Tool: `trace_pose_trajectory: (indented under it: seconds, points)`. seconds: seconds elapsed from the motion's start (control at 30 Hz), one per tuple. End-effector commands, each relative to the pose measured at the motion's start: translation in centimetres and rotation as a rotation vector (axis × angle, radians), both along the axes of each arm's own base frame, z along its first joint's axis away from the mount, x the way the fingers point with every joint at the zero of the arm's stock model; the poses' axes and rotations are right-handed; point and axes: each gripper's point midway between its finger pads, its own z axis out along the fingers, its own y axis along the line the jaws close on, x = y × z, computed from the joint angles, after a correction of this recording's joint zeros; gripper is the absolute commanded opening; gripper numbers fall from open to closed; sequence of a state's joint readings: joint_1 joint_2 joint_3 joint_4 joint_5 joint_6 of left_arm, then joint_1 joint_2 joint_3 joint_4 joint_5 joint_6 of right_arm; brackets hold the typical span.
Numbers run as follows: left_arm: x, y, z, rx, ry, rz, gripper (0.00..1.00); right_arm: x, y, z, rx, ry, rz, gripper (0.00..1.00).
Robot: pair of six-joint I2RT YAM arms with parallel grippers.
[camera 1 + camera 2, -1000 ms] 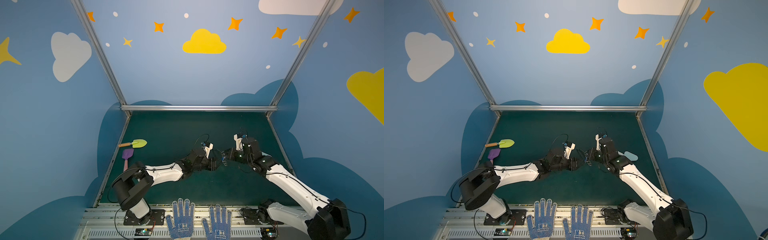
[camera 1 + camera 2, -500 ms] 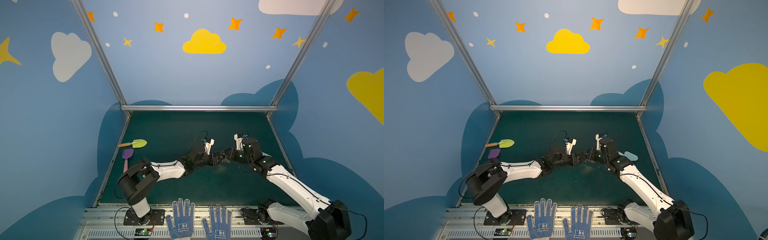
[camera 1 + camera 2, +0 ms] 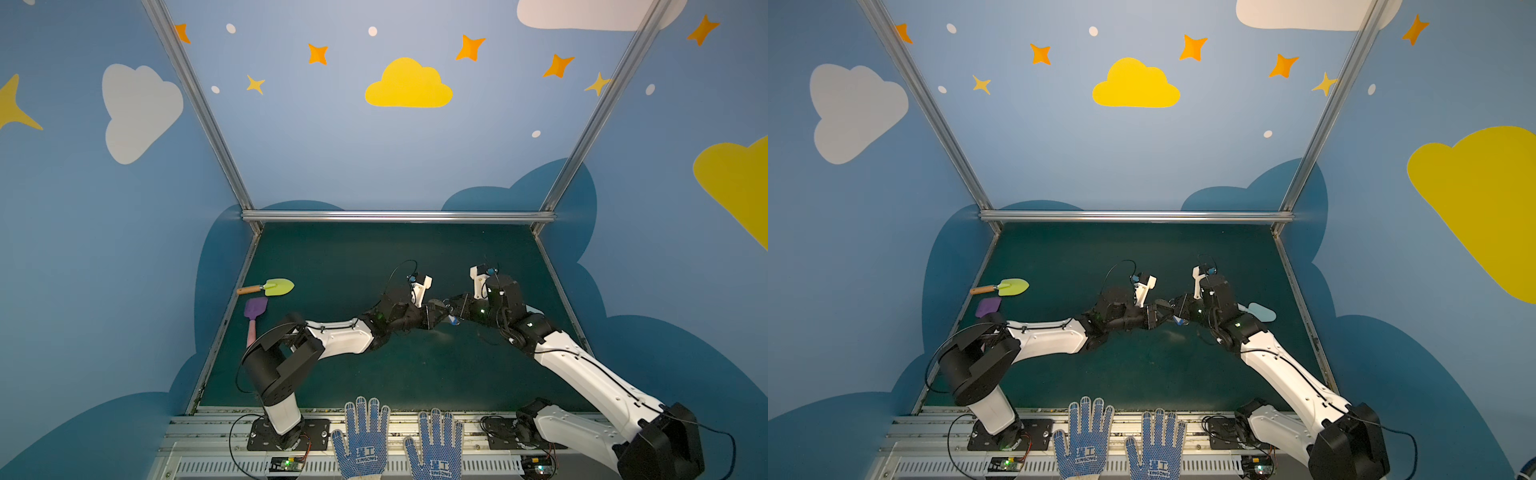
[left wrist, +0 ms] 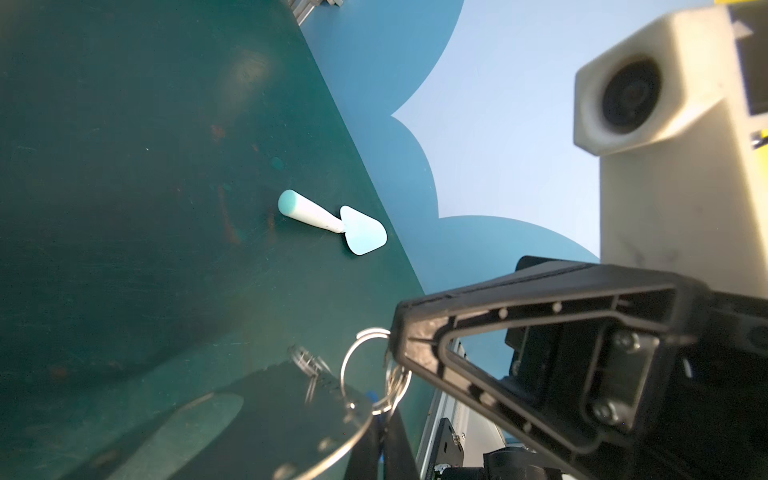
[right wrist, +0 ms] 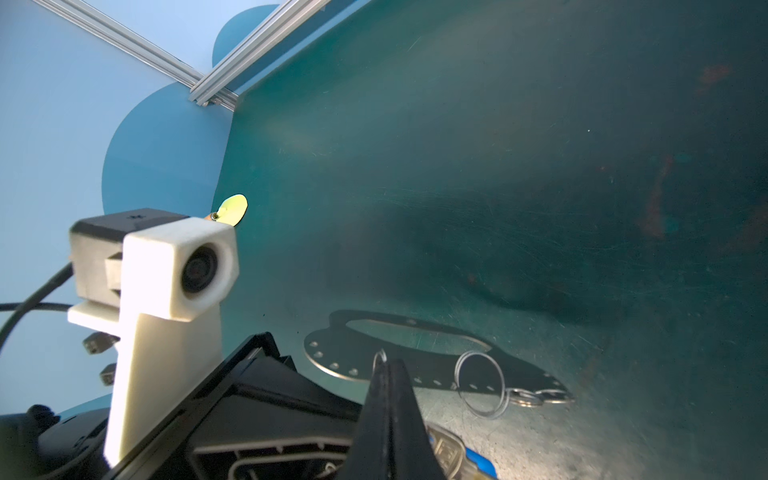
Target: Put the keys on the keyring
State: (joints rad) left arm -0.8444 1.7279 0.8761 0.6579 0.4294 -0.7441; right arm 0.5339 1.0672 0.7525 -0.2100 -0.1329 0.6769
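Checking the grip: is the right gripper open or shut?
Shut: the right gripper shows no gap between its jaws, which pinch a wire ring at their tips.

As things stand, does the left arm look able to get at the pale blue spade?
Probably not directly: the pale blue spade lies beyond the right arm; the right tool meets the left tool mid-table, blocking the path.

A lab booth: cloud-painted walls (image 3: 291, 137), aluminium frame (image 3: 395, 216).

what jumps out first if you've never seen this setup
The left gripper and right gripper stand almost tip to tip at mid-table, at the grey keyring with its wire rings. After that, the blue dotted gloves lying at the table's front edge.
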Motion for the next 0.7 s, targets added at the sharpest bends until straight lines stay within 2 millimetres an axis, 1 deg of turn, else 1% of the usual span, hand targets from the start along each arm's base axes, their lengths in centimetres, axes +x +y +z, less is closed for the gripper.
trace_pose_trajectory:
  seconds: [0.0,0.23,0.4,0.5,0.57,0.67]
  points:
    - [1.0,1.0,-0.6,-0.003,0.013,0.048,0.04,-0.3,-0.4,0.6,0.015,-0.029,-0.014,0.0]
    - [0.8,2.5,-2.9,0.071,0.059,0.088,0.04,-0.3,-1.2,1.0,0.015,-0.047,-0.043,0.0]
    - [0.7,3.2,-3.3,0.087,0.07,0.107,0.04,-0.2,-1.2,0.8,0.023,-0.041,-0.046,0.0]
    - [0.7,3.6,-3.4,0.096,0.066,0.111,0.04,-0.2,-0.9,0.7,0.031,-0.037,-0.032,0.0]
    - [0.5,3.6,-3.4,0.094,0.063,0.094,0.04,-0.3,-0.6,0.2,0.024,-0.016,-0.016,0.0]
    - [0.0,3.3,-2.8,0.054,0.046,0.055,0.04,-0.3,-0.1,-0.9,0.034,0.0,0.008,0.0]
